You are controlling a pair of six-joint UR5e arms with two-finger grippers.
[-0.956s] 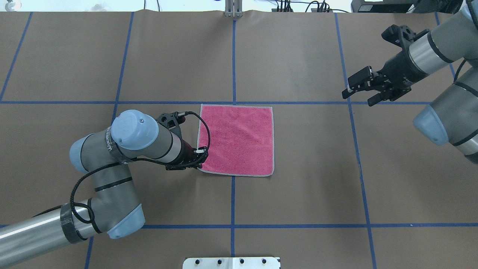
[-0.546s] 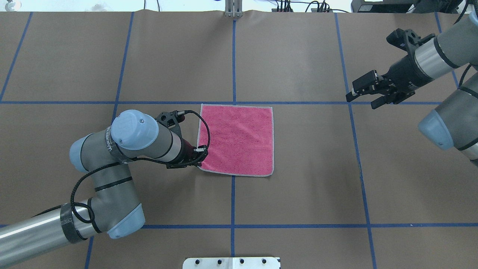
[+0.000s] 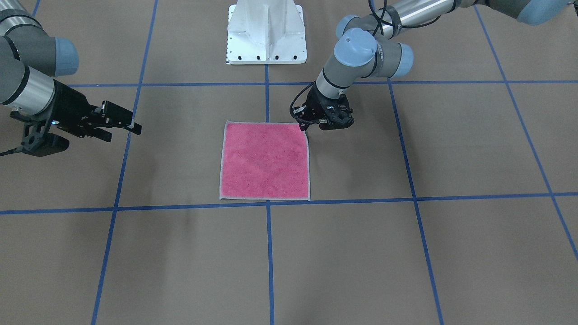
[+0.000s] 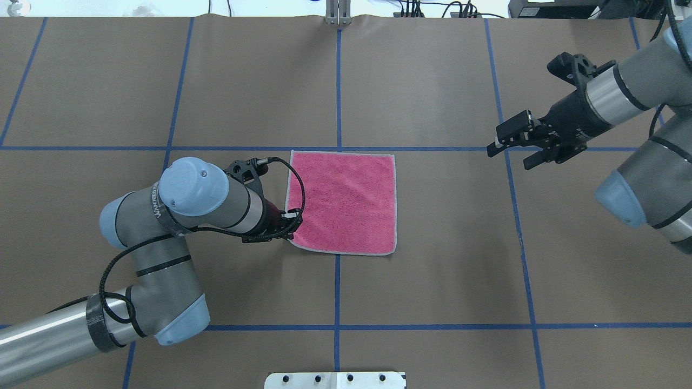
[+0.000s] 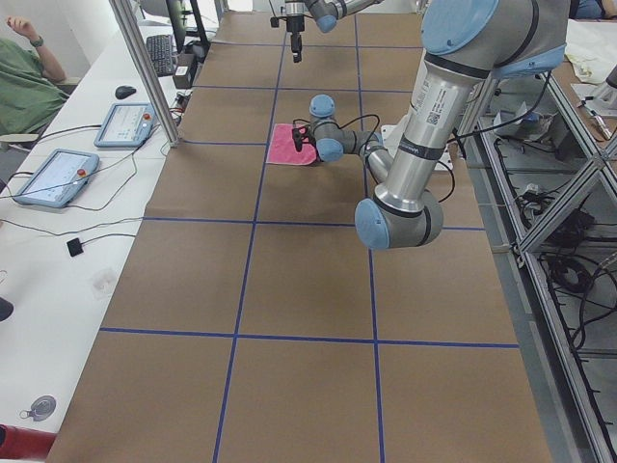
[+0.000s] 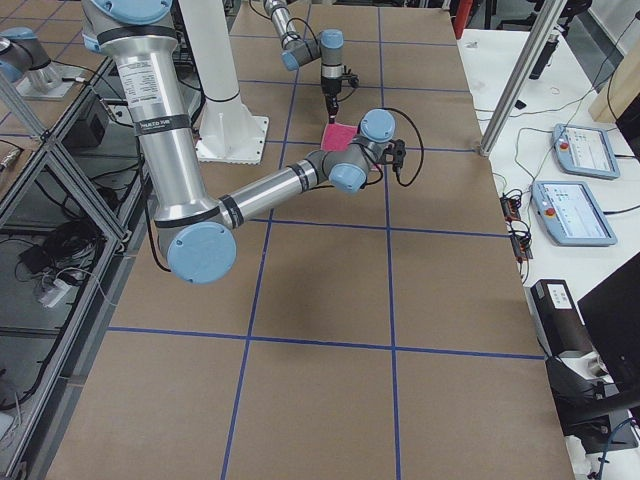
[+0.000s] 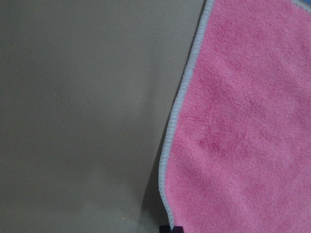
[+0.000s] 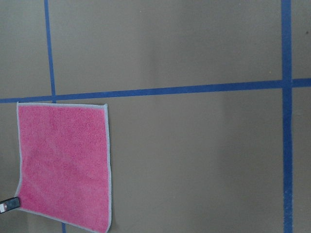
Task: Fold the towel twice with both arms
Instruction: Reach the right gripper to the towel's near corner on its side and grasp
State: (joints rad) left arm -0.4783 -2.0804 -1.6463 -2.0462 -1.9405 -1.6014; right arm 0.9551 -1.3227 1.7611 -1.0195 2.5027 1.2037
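Found the right gripper nearer the towel than half a second ago, swung back in after a brief drift toward the table's right side, though well apart from the cloth yet. Saw no matching shift at the left gripper: parked at the towel's near-left corner as before, with the cloth's outline all but unchanged. Judged the first fold not begun, with one side staged at its corner and the other only on approach.

Noted the towel flat on the table, pink face up, far edge along a blue tape line.

Found the left arm bent sharply, wrist low, claw tipped down at the corner — could not tell from any view whether clamped on the edging or merely resting beside it. Found the right arm reaching in from the right, held above the table, fingers parted and gripping nothing.
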